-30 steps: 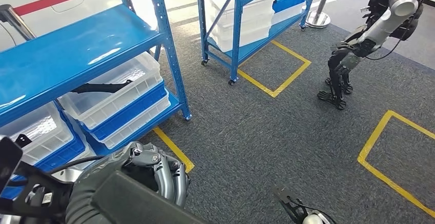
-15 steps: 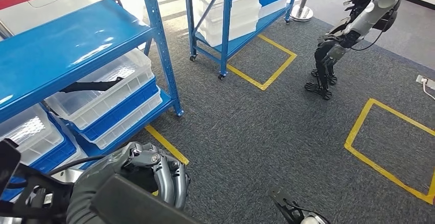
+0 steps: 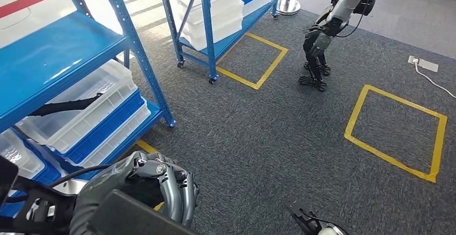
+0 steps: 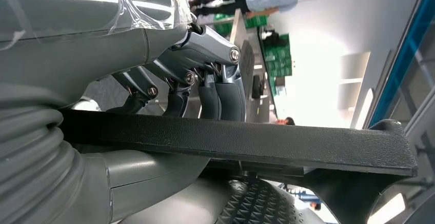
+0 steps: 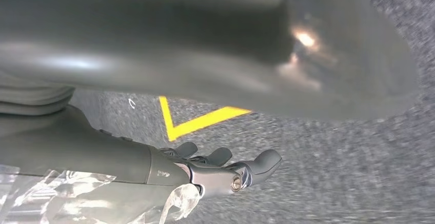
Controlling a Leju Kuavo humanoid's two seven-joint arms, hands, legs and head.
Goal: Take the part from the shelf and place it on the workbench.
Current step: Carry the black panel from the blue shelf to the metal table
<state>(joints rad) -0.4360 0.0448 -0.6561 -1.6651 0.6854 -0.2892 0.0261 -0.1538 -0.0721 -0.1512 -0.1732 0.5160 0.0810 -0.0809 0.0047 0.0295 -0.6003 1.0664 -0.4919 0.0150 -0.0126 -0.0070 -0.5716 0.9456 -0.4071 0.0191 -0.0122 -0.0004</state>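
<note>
My left hand is low at the left of the head view, its fingers curled over a long flat black part. From the left wrist, the same black part runs as a textured bar across the picture, with the fingers wrapped over its edge and the thumb beneath. My right hand hangs low over the grey carpet. The right wrist view has the right hand with fingers spread and nothing in them. A similar black part lies in a white bin on the blue shelf.
Blue shelf racks with white and blue bins stand on the left and at the back. Yellow tape squares mark the grey carpet. Another robot stands at the far right, beside a floor socket with a cable.
The whole picture has shifted left, so the camera has turned right. Shelves and the far robot slid leftward in view. My left hand keeps hold of the black part.
</note>
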